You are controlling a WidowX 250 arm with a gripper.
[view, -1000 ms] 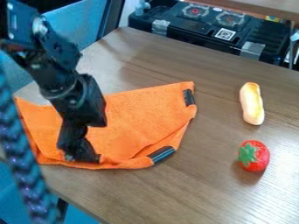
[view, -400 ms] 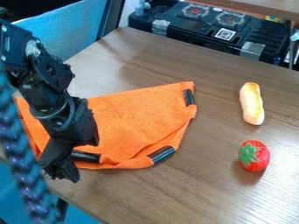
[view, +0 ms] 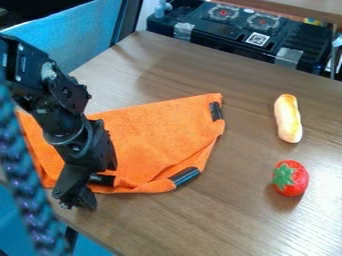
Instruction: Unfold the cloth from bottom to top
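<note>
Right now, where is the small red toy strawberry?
The red toy strawberry lies at the camera view's right, on the brown wooden table, just below the pale toy bread.

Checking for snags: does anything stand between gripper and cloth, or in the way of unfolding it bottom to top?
Nothing visible blocks the gripper from the cloth. Only the arm overhangs its left part; the bread and strawberry lie to its right.
</note>
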